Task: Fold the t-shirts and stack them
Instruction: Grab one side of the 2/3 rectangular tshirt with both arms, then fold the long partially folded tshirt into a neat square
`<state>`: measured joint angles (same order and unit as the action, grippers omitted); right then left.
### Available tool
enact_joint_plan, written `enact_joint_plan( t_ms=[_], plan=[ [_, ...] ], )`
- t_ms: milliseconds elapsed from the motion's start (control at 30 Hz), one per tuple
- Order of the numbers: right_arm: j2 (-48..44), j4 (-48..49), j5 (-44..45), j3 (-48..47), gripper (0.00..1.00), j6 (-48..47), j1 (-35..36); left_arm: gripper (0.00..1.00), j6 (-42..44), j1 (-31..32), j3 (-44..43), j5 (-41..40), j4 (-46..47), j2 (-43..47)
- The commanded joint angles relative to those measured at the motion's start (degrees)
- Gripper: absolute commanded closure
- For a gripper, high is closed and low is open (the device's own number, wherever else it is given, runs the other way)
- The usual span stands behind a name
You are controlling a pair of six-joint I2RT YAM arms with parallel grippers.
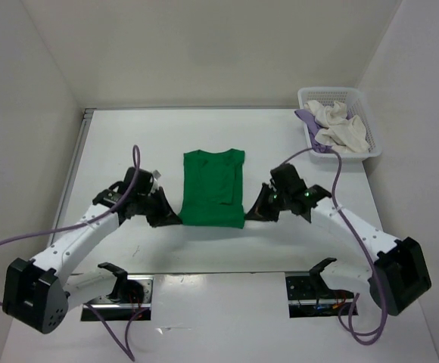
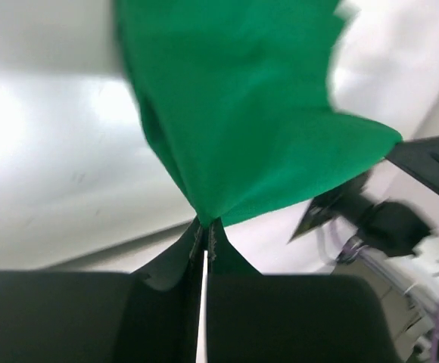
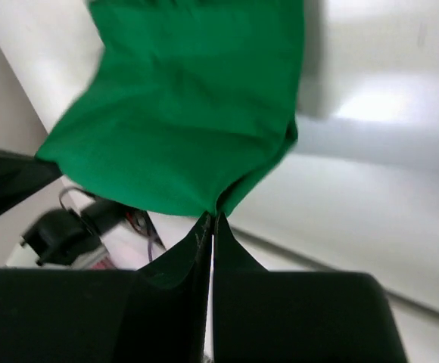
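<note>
Green shirt (image 1: 213, 187) mid-table, near end lifted. Left gripper (image 2: 206, 228) clamped on near-left hem corner, right gripper (image 3: 213, 220) on near-right. Bare white table (image 1: 121, 151) all round. White shirt (image 1: 342, 130), purple shirt (image 1: 307, 118) in basket (image 1: 325, 91), far right corner. Walls (image 1: 23, 113) close at sides.

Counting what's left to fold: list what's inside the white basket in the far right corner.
In the basket, a crumpled white t-shirt fills most of it, with a lavender t-shirt poking out at its left edge. Anything beneath them is covered.
</note>
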<state>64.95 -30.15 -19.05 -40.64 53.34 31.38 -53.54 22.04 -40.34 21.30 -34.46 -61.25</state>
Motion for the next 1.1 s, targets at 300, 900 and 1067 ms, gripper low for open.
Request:
enact_joint_plan(
  t_ms=[300, 900, 1067],
  plan=[
    [31.27, 0.53, 4.45, -36.4, 1.0, -19.59, -12.65, 1.0, 6.69, -10.44, -28.71, -3.98, 10.46, -30.29],
    [65.12, -0.87, 5.26, -68.6, 1.0, -23.37, -18.1, 0.96, 6.17, -12.11, -59.5, -9.35, 14.07, -62.93],
    [66.98, -2.02, 5.25, -73.61, 0.96, -22.84, -18.63, 0.67, 3.44, -13.17, -57.76, -8.73, 20.12, -60.4]
  ],
)
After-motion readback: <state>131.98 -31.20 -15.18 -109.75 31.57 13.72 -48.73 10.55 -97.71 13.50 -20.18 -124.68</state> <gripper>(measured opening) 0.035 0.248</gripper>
